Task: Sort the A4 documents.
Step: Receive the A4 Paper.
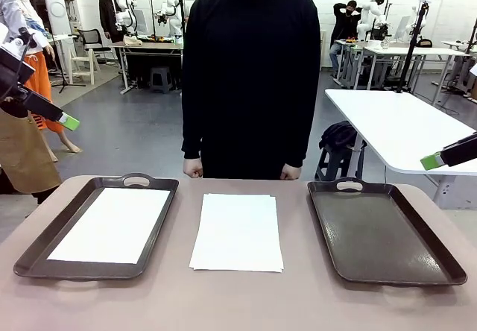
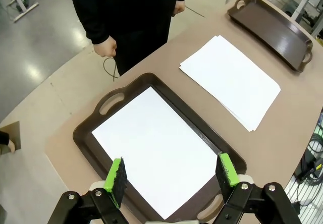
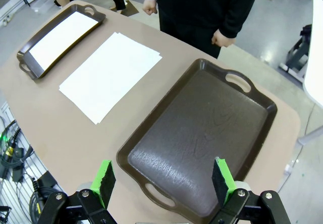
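Observation:
A small stack of white A4 documents (image 1: 237, 231) (image 2: 230, 80) (image 3: 110, 74) lies flat on the table's middle, between two dark trays. One more white sheet (image 1: 112, 224) (image 2: 156, 148) (image 3: 62, 38) lies inside the left tray (image 1: 33, 251) (image 2: 87, 134) (image 3: 25, 61). The right tray (image 1: 380, 234) (image 3: 199, 138) (image 2: 267, 24) holds nothing. My left gripper (image 2: 171, 175) hangs open high above the left tray, its green pad (image 1: 69, 122) at the picture's left edge. My right gripper (image 3: 163, 179) hangs open above the right tray, with its green pad (image 1: 430, 161) at the right edge. Nothing is between either pair of fingers.
A person in a black sweater (image 1: 250, 70) stands at the table's far edge, both fists (image 1: 193, 169) resting just behind it. A white table (image 1: 402, 126) and a dark bag on a stool (image 1: 340, 139) stand behind at the right.

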### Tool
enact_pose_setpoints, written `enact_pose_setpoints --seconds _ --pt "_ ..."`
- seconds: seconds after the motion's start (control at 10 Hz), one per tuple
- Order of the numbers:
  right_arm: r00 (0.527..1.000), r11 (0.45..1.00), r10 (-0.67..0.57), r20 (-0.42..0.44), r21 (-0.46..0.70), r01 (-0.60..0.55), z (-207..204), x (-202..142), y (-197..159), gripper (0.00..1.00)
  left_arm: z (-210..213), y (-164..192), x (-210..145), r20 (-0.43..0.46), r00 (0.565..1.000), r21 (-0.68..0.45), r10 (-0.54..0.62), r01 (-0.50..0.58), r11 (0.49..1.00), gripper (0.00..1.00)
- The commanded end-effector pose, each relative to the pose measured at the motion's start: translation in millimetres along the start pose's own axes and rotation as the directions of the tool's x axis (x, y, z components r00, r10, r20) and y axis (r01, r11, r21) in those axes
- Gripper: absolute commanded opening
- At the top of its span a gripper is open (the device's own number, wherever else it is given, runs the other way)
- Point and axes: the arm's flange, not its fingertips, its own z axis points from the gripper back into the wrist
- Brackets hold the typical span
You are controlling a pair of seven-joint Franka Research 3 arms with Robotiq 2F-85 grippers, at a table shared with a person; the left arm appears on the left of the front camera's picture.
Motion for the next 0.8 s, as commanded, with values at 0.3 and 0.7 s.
enact_pose_setpoints --seconds 0.3,0.7 --pt "1.000 1.000 -0.007 -0.001 0.001 0.007 -1.4 0.0 -0.3 1.00 1.3 4.0 -4.3 0.001 0.999 -0.004 0.048 -0.048 0.999 0.92" --pt "1.000 1.000 -0.007 -0.001 0.001 0.007 -1.4 0.0 -0.3 1.00 1.7 4.1 -4.0 0.003 0.999 0.002 0.035 -0.035 0.999 0.92"
